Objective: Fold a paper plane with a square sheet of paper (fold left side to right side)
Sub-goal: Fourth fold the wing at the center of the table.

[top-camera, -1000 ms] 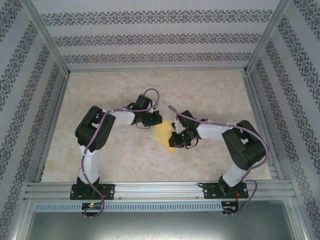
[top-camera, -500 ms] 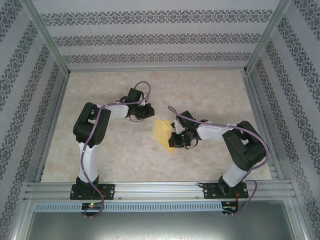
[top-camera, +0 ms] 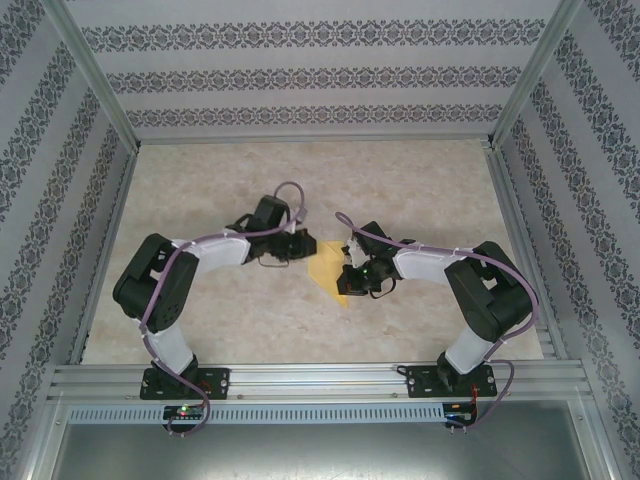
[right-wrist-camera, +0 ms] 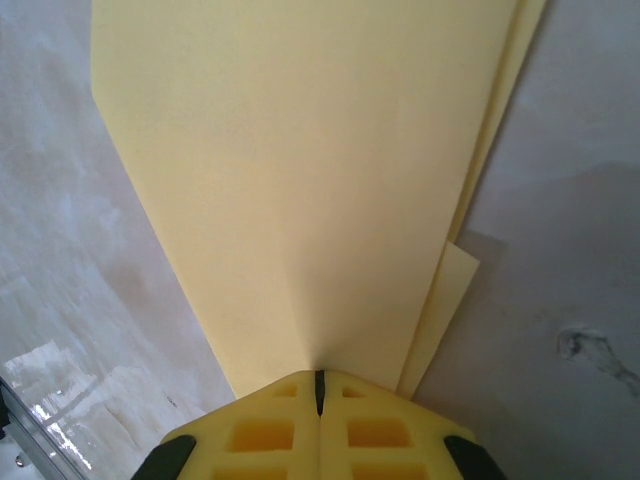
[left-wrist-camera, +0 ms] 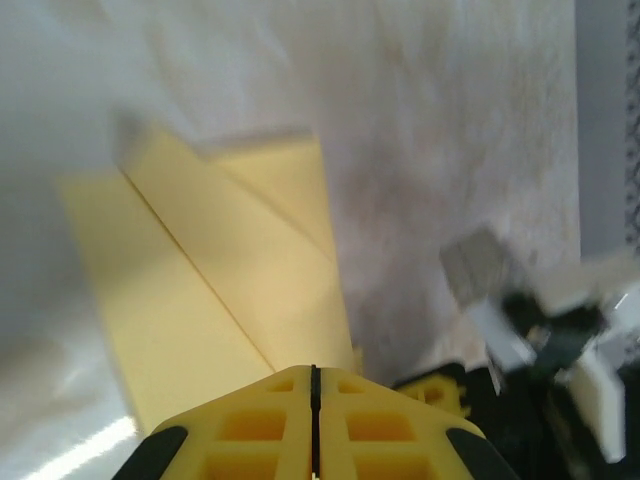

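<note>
Folded paper (top-camera: 326, 270) lies on the table (top-camera: 200, 190) between the arms, long axis far-to-near – right gripper (right-wrist-camera: 320, 385) clenched on its near tip, left gripper (left-wrist-camera: 313, 375) closed, empty, at its left edge – nearer for folding rightward.

We see a beige marbled tabletop (top-camera: 420, 180) enclosed far, left and right by white walls (top-camera: 300, 75) with dark ornamental stripes; aluminium rails (top-camera: 320, 380) run along the near edge.

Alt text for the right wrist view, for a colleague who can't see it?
Folded yellow-orange paper sheet fans upward from the right arm's closed yellow fingers at bottom centre, over a pale marbled table.
</note>
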`<state>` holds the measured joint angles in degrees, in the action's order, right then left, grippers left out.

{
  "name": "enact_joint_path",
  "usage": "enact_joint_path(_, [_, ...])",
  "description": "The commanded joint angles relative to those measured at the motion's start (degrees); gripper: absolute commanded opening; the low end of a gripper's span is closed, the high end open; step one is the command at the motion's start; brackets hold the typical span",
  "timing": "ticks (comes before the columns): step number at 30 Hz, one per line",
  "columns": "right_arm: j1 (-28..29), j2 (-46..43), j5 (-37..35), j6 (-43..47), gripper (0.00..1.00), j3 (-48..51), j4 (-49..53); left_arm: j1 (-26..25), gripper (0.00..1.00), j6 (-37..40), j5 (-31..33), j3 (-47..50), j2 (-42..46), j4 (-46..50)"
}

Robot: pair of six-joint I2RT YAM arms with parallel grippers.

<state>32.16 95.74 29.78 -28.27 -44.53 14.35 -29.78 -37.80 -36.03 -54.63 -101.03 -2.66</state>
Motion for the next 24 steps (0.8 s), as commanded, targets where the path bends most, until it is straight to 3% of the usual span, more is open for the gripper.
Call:
enact_joint_path(1, [1.6, 4.0, -5.1, 0.4, 0.0, 2.0, 7.3, -4.2, 0.1, -3.3, -1.0, 0.8, -0.9, -4.7])
enact_joint_path(8, [1.6, 3.6, -5.4, 0.8, 0.0, 1.6, 8.7, -9.4, 0.09, -3.9, 0.0, -1.2, -6.9, -6.4])
enact_joint_path(24, [1.7, 3.8, -5.8, 1.2, 0.0, 1.6, 10.0, -7.6, 0.07, 0.0, 8.9, -4.3, -11.6, -0.8])
